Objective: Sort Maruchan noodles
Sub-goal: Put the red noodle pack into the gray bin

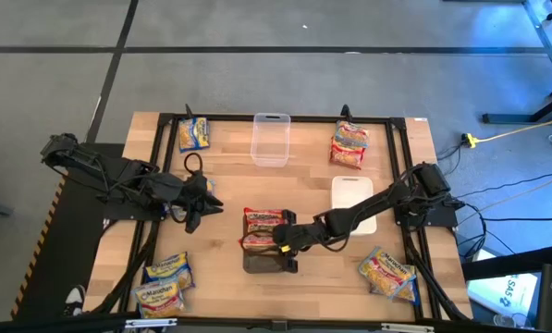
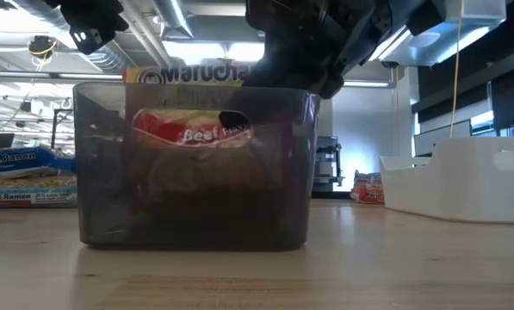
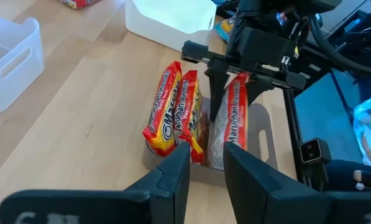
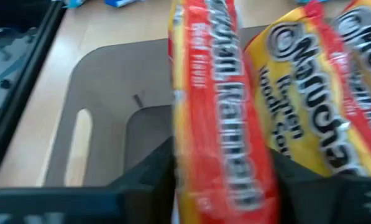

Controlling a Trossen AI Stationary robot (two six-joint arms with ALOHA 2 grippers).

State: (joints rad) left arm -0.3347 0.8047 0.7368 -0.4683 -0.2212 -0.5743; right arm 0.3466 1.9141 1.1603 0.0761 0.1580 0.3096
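- The right gripper (image 3: 230, 93) is hanging over the smoky grey translucent plastic bin (image 1: 268, 262) at the near middle of the wooden desk (image 1: 229, 185), its two dark fingers straddling a red-labelled Maruchan ramen packet (image 3: 235, 115) that is standing on edge inside the bin; the fingers are lying along both faces of the packet, but whether they are pressing it or just parting I cannot tell.
- Two more red-and-yellow ramen packets (image 3: 176, 112) are standing upright in the same bin, just beyond the straddled one.
- The straddled packet is showing a red band with white lettering over a yellow noodle print, and the wrapper is glossy.
- The left gripper (image 1: 200, 197) is hovering at the left of the desk, well apart from the bin, its fingers slightly spread and holding nothing.
- Other flat yellow packets are lying at the corners: near left (image 1: 165, 282), near right (image 1: 388, 273) and far left, with red ones at the far right (image 1: 349, 145).
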